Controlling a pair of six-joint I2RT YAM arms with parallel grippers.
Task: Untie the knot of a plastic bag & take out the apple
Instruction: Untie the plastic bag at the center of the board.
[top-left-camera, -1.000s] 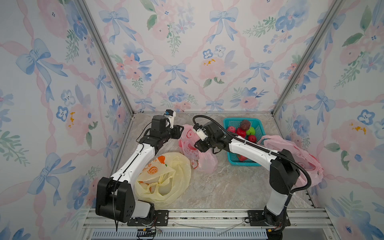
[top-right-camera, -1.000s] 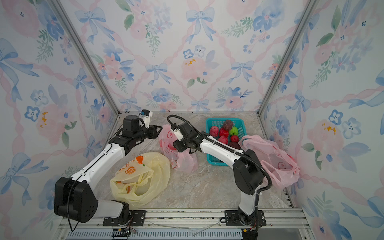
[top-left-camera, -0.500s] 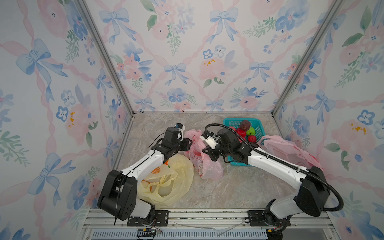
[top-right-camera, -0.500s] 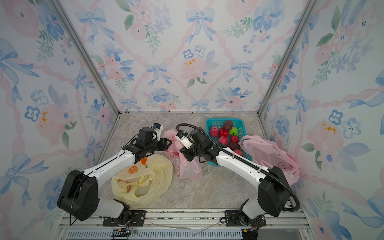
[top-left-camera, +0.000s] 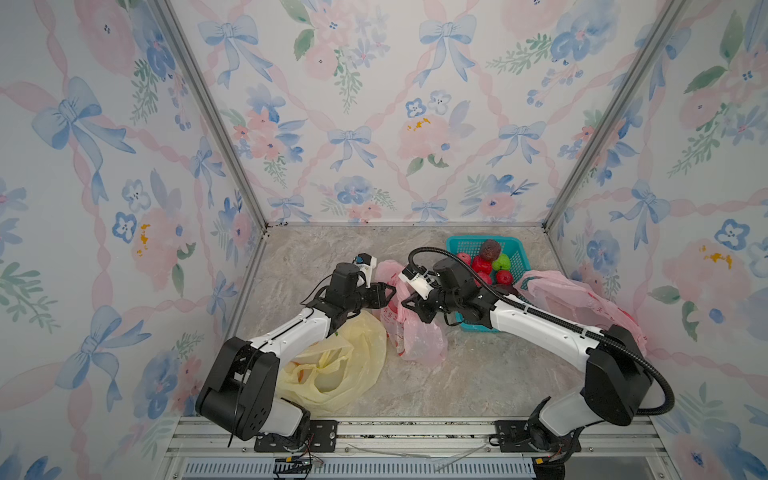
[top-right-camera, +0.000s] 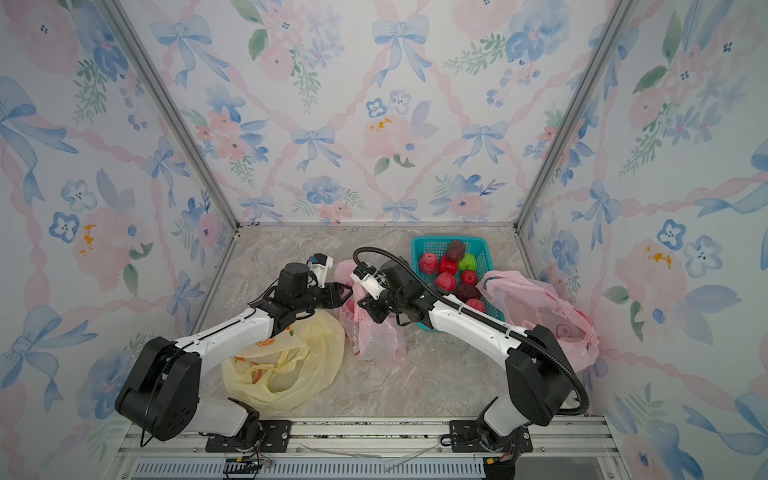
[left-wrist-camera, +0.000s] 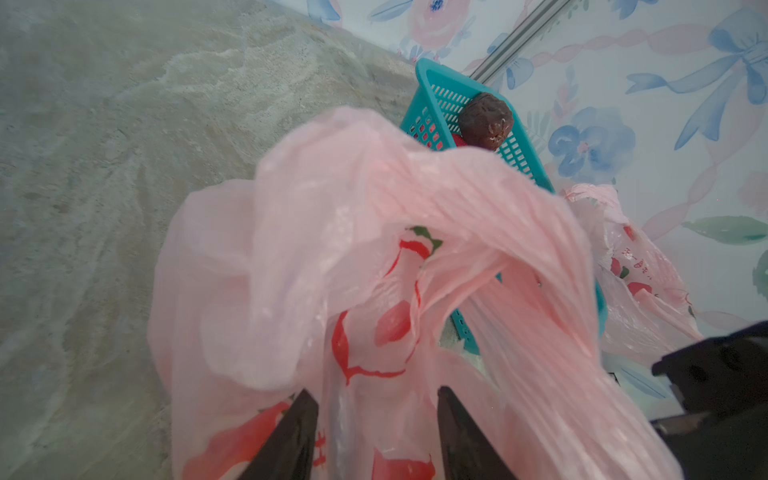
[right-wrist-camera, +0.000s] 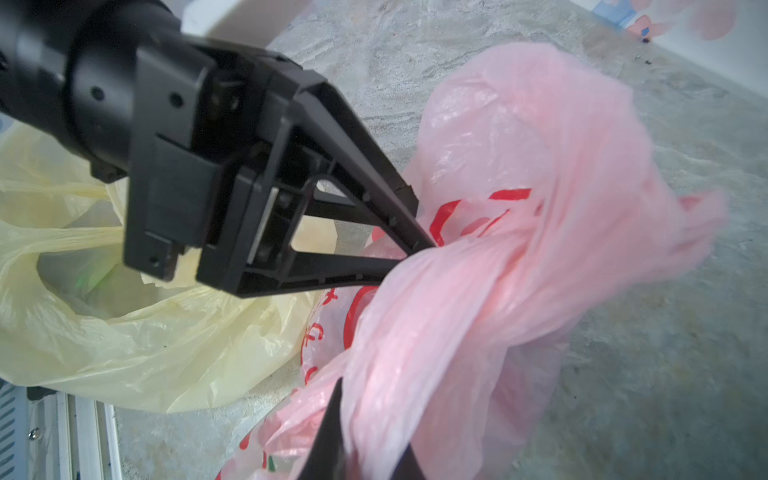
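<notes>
Right hand (right-wrist-camera: 365, 436) has clamped the pink bag's (top-left-camera: 419, 336) twisted handle.

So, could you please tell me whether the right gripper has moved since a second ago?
Yes. The right gripper, pinching the pink bag, has come toward the front rail, away from the back wall, relative to the teal basket.

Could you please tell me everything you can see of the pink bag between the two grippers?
The pink bag is thin, crinkled, translucent plastic with red print. It stands on the table between the yellow bag and the basket, its handles twisted into a knot. The right gripper is shut on a twisted handle; the left gripper's open fingers touch its side.
</notes>
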